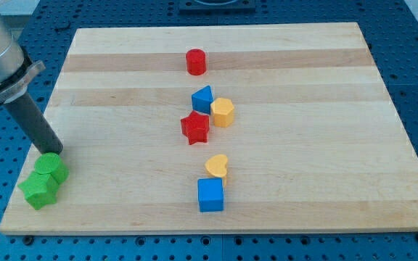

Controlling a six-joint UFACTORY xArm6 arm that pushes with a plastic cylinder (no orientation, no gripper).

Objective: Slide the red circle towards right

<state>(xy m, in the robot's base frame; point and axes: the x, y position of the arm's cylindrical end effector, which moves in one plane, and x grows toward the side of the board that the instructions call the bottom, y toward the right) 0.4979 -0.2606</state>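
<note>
Near the view's top centre of the surface [325, 145], the red circle [196, 61] is sitting alone, untouched. My tip [55, 151] is resting far off at the view's left, touching the green blocks [46, 179]; there is no hand. Approach step: tip needs placing on the circle's left side.

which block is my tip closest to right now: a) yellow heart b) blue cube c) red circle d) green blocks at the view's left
d: my tip sits at the upper edge of the green circle, which adjoins the green star, far to the view's left of the red circle.
</note>
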